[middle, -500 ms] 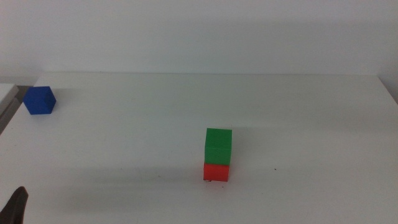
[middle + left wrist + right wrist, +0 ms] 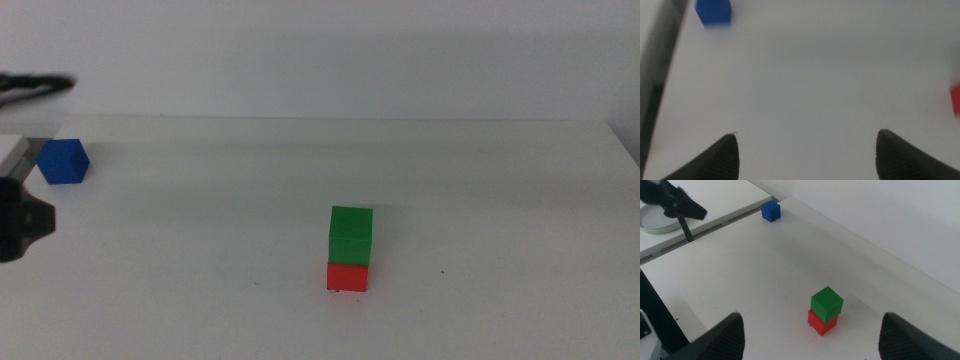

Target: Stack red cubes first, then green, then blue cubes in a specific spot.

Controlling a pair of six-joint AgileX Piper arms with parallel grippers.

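The green cube [image 2: 351, 235] sits on the red cube [image 2: 347, 277] at the table's middle front, among tiny dark marks [image 2: 443, 272] of the spot. The blue cube [image 2: 63, 161] lies alone at the far left. My left arm [image 2: 20, 225] shows at the left edge, nearer than the blue cube. My left gripper [image 2: 806, 134] is open and empty above bare table, with the blue cube [image 2: 713, 11] ahead of it. My right gripper [image 2: 812, 315] is open and empty, held back from the green cube [image 2: 827, 303] and red cube [image 2: 823, 322].
The white table's left edge [image 2: 12, 180] runs close beside the blue cube. A side surface with a round white object [image 2: 657, 222] lies beyond that edge. The left arm [image 2: 675, 202] shows in the right wrist view. A dark cable [image 2: 35, 85] hangs at top left.
My left arm has risen from the bottom left corner up the left edge, closer to the blue cube. The cubes have not moved.
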